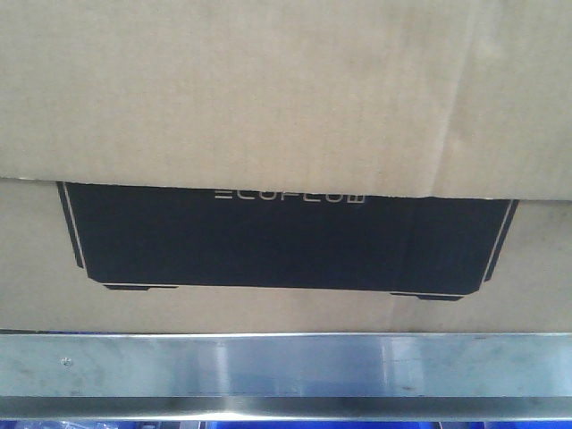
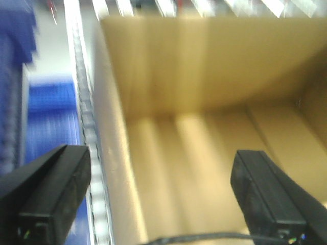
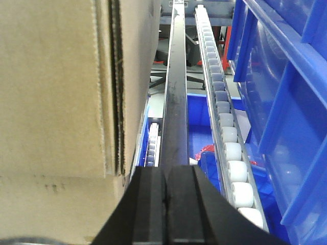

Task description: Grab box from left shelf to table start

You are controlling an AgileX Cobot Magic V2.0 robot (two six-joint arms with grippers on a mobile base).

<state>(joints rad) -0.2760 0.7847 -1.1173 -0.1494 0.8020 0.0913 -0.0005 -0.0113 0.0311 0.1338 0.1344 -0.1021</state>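
Observation:
The brown cardboard box with its black "ECOFLOW" panel fills the front view, sitting behind the silvery front edge of the left shelf. In the left wrist view my left gripper is open wide, its two black fingers on either side of the box's left edge and face; the picture is blurred. In the right wrist view my right gripper is shut and empty, just right of the box's corner. The table is out of view.
A roller rail and a dark metal bar run beside the box on the right. Blue plastic bins stand to the right, and more blue bins show left of a roller rail.

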